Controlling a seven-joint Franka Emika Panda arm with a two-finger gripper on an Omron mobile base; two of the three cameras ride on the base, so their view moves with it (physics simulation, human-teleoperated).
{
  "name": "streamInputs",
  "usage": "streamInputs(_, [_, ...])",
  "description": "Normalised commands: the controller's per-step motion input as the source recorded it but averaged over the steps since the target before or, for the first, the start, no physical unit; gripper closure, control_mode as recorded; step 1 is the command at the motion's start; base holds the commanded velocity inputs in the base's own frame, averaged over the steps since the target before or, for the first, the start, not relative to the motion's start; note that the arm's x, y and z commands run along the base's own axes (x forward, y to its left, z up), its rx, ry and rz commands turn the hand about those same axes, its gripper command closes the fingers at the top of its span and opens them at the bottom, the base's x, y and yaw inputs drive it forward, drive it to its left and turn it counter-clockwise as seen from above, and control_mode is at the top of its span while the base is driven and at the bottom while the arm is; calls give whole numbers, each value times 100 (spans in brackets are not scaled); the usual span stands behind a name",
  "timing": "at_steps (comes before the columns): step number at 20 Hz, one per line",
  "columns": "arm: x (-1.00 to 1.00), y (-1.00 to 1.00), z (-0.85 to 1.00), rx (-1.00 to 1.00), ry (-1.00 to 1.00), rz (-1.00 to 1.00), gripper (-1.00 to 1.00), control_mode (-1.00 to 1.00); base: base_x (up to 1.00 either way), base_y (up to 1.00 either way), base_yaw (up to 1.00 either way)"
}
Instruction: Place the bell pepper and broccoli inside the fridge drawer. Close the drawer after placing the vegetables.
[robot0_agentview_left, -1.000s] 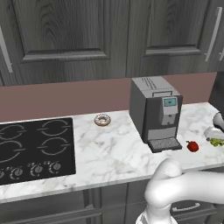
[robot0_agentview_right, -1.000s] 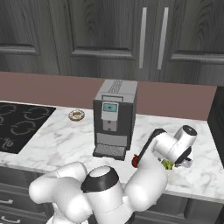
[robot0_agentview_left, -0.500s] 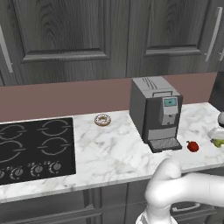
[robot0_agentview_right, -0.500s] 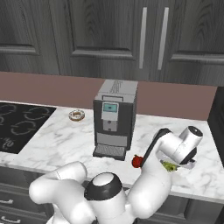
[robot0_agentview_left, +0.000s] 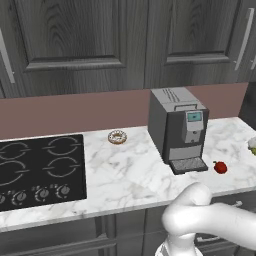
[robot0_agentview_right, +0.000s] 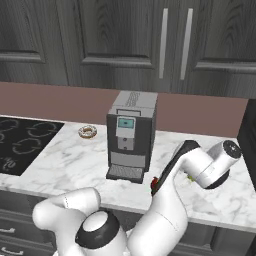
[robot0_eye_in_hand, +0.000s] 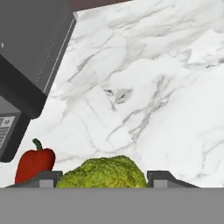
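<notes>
Left base view, taken from left to right with the coffee machine (robot0_agentview_left: 179, 128) as landmark: black cooktop (robot0_agentview_left: 41, 167) set into the marble counter (robot0_agentview_left: 130, 175) well to the machine's left, a small doughnut (robot0_agentview_left: 117, 136) between cooktop and machine, nearer the back wall. Just right of the machine's drip tray, on the counter, the bell pepper (robot0_agentview_left: 220, 167), red and glossy, apart from the tray. Farther right, at the frame edge, a sliver of green broccoli (robot0_agentview_left: 253, 148).

Right base view: same order, cooktop, doughnut, machine, then the white arm bending down to the counter right of the machine, hiding most of the pepper.

Hand view: dark machine body at upper left, pepper (robot0_eye_in_hand: 35, 165) at lower left with its green stem up, broccoli (robot0_eye_in_hand: 103, 173) at bottom centre. Pincer (robot0_eye_in_hand: 103, 179) partly spread, one fingertip (robot0_eye_in_hand: 43, 179) on each side of the broccoli and close against it; appears to be pinching the broccoli. Pepper just outside the left fingertip. Marble counter beyond, bare.
</notes>
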Motion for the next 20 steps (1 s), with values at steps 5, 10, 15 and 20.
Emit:
streamInputs(5, [-26, 71, 100, -6, -29, 0, 100, -100, 0, 0, 0])
streamInputs(10, [-40, 79, 100, -9, -20, 0, 100, -100, 0, 0, 0])
streamInputs(15, [-39, 84, 84, -10, -14, 0, 100, -100, 0, 0, 0])
streamInputs(20, [-14, 90, 36, -10, -3, -1, 100, -100, 0, 0, 0])
